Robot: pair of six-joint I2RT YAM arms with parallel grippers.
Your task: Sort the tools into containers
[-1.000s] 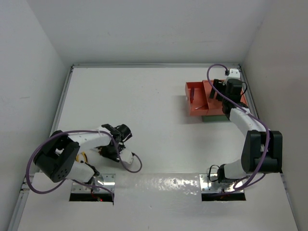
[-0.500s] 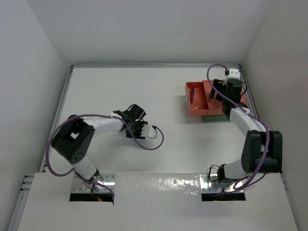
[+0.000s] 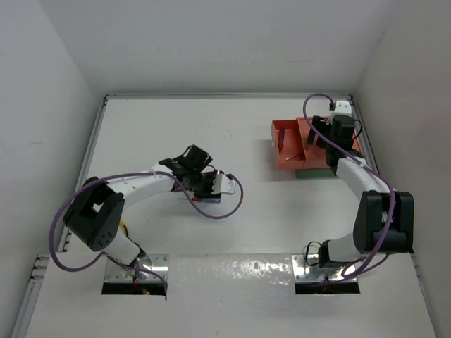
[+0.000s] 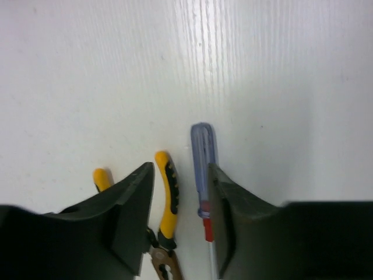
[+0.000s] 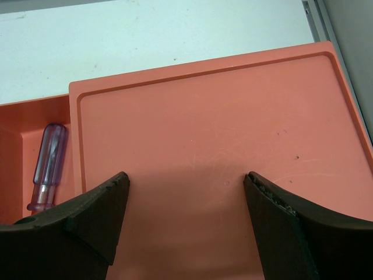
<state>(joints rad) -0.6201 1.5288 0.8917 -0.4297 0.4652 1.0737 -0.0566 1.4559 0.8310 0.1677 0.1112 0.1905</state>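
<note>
Over the last second the left gripper point(image 3: 215, 184) had swung from 7 o'clock, near its base, out to mid-table, ending a little toward 7 o'clock. Its jaws were closed on the blue-handled screwdriver, holding it. The yellow-handled pliers point(image 4: 167, 195) lay on the table point(image 4: 274, 64). The left arm point(image 3: 141, 184) reached out low with its wrist tipped down. At 2 o'clock the right gripper point(image 5: 183, 227) hung spread and empty over the orange tray point(image 5: 204, 146), where a second screwdriver point(image 5: 48, 160) lay. The green tray point(image 3: 310, 174) showed beneath.
</note>
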